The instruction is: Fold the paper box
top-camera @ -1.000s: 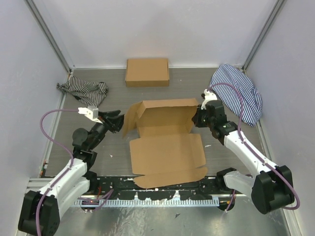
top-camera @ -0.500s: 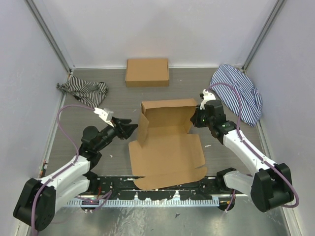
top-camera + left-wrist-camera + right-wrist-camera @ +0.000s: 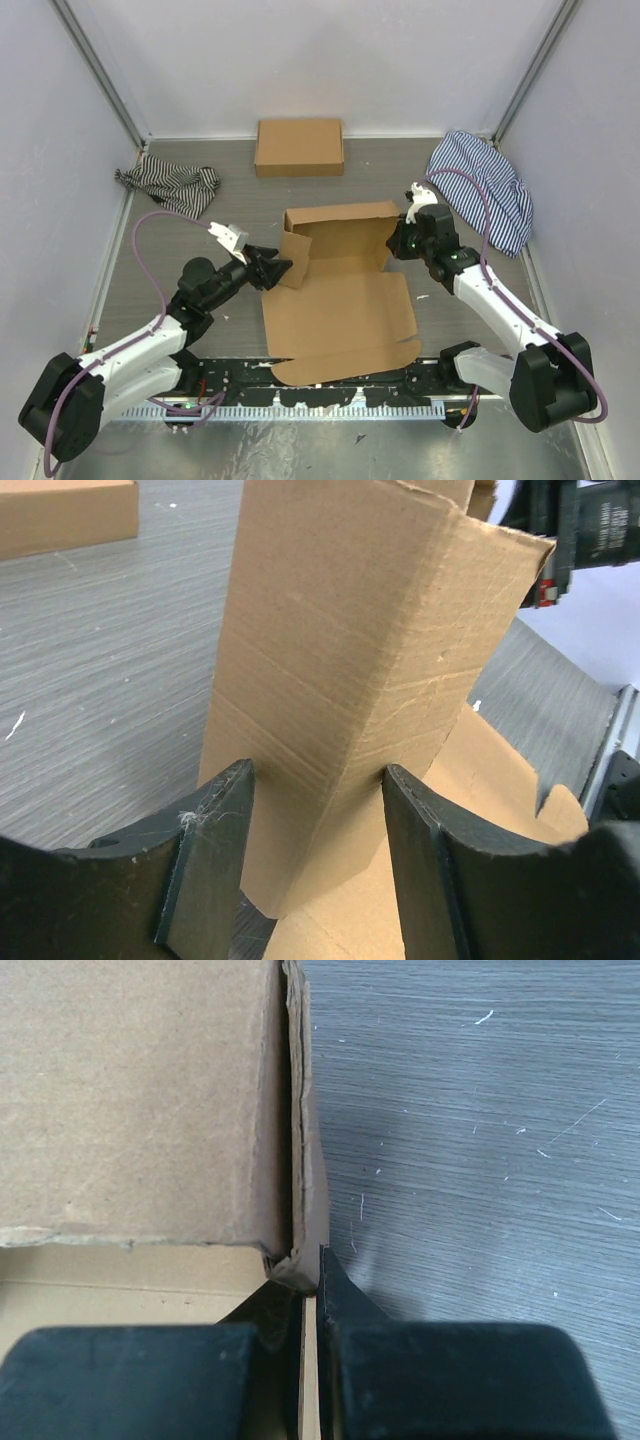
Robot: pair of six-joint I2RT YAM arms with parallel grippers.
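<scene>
Paper box (image 3: pixel 340 300) flap between spread left claw (image 3: pixel 318 776) | right claw (image 3: pixel 308 1282) pinches wall, partly hidden

The plain brown die-cut cardboard box (image 3: pixel 340 305) lies half-folded, base flat, left flap upright between the left gripper's (image 3: pixel 284 268) spread fingers, right corner pinched by the right gripper (image 3: pixel 397 243)

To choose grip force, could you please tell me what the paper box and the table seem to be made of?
The paper box looks like plain brown corrugated cardboard, matte and unprinted: faint fluting lines and a layered edge show up close. The table looks like grey matte laminate with a fine streaked grain, possibly brushed metal; the look leaves it open.
</scene>
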